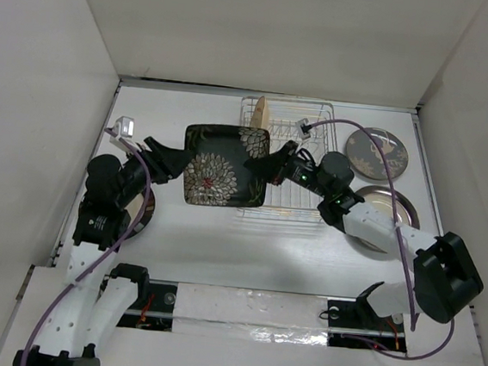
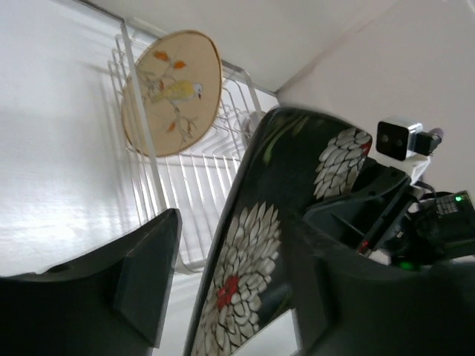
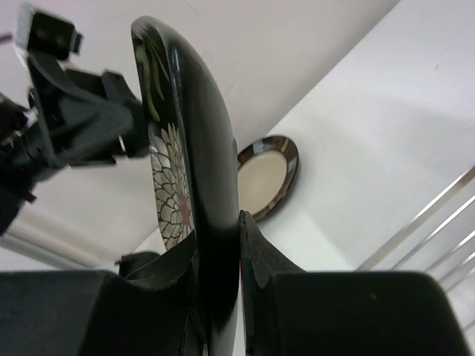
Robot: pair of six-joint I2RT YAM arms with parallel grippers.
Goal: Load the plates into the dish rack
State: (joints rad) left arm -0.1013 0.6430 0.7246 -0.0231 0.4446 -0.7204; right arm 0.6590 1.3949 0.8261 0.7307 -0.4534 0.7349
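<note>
Step, judged: one load mid-transfer | left end effector (image 1: 173, 161): spread astride black square plate (image 1: 221, 165), not clamped | plate raised just left of dish rack (image 1: 315, 121) | right end effector (image 1: 265, 166): clenched on plate's rack-side edge | next: calls for upending into free slot beside tan plate (image 1: 259, 114).

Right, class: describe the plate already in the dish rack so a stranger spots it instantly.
Find the silver wire dish rack, top centre of the overhead view. At its left end one round plate stands on edge. It alone is tan, painted with a bird on a twig; the other plates are dark or dark-rimmed.
</note>
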